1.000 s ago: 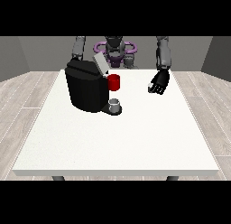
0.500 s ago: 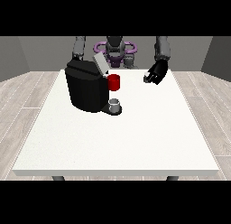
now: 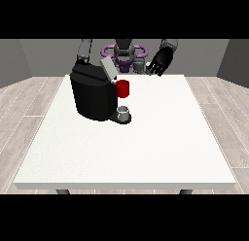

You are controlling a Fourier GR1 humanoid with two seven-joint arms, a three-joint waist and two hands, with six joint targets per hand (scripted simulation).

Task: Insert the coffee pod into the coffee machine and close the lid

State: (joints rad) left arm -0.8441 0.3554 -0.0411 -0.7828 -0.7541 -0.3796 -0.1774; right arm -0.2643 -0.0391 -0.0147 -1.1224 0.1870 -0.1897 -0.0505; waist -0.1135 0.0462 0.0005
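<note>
Lid [image 3: 108,68] on the coffee machine [image 3: 93,95] looks open, so closing's left. Hand at the view's right [image 3: 160,63] hovers beyond it, fingers spread, likely still holding the pod; can't spot it.

White table [image 3: 146,152] on pale, seemingly wood-plank floor [image 3: 29,109], grey walls [image 3: 39,55].

- My white surface [image 3: 146,152] spreads wide before me, reaching toward the near edge.
- A small grey cup [image 3: 124,111] stands left of centre.
- Pale wood-plank floor [image 3: 29,104] lies around.
</note>
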